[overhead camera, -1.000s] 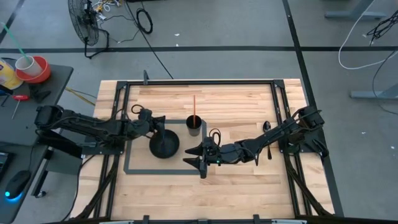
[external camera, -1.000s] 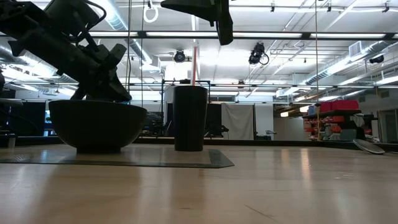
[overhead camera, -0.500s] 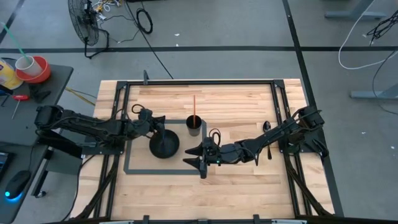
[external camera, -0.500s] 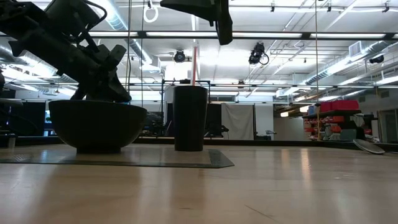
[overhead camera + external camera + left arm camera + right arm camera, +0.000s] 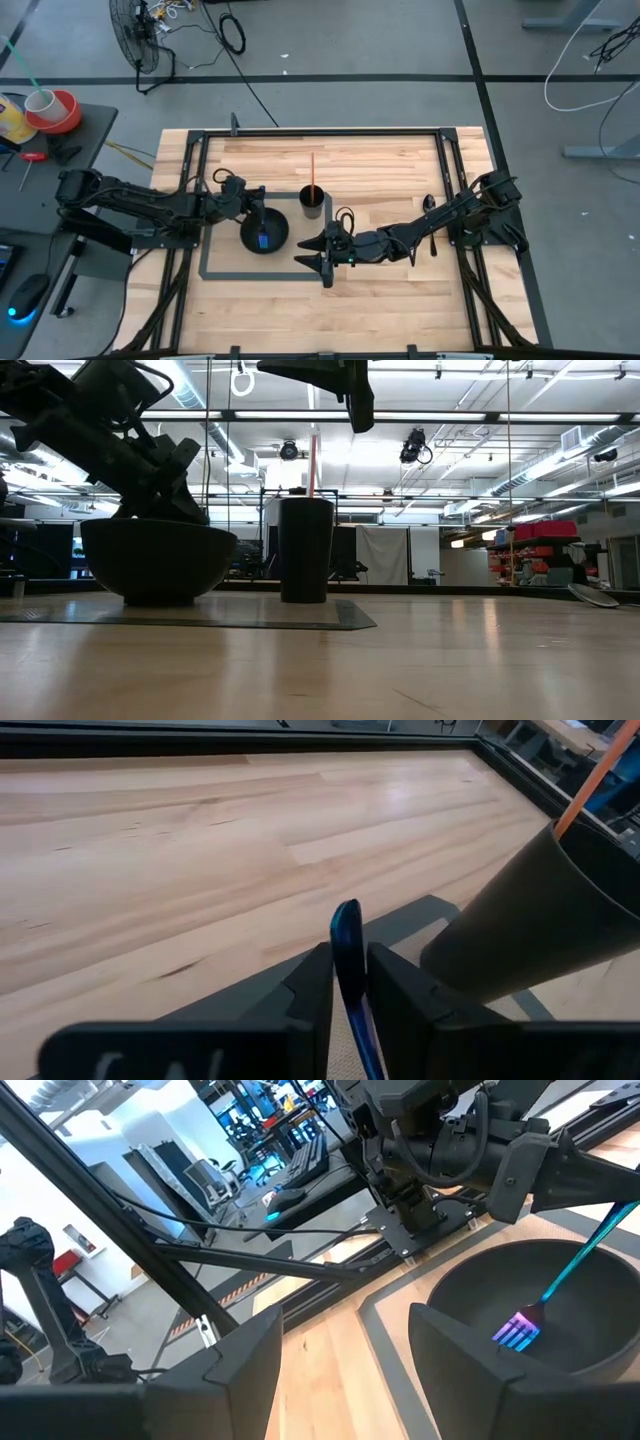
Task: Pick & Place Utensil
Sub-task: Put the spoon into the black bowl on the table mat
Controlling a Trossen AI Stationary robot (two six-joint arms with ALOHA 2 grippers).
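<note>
A blue fork (image 5: 262,238) slants down into the black bowl (image 5: 270,222); in the right wrist view its purple-blue tines (image 5: 518,1330) lie low inside the bowl (image 5: 470,1295). My left gripper (image 5: 250,208) hovers over the bowl's far rim, slightly open around the fork's handle. A black cup (image 5: 313,203) holding a red straw (image 5: 312,170) stands right of the bowl. My right gripper (image 5: 322,258) waits open, near and right of the bowl, above the table. My left gripper has the fork's handle (image 5: 347,945) loose between its two fingers (image 5: 316,988), near the handle's upper end. It comes slanting down from the table's left. The fork hangs tilted below the fingers, tines down inside the bowl; whether they touch the bowl's floor I cannot tell.
Bowl and cup stand on a dark-bordered mat (image 5: 210,268) in the middle of the wooden table. The cup (image 5: 530,915) is close beyond my left gripper's fingers. A black frame (image 5: 440,140) rims the table. Bare wood lies toward the near edge and the far edge.
The fork's blue head now shows inside the bowl in the high view, where the bowl looked all dark before. My left gripper has shifted slightly over the bowl's rim, now slightly open around the handle. The right arm has kept still.
</note>
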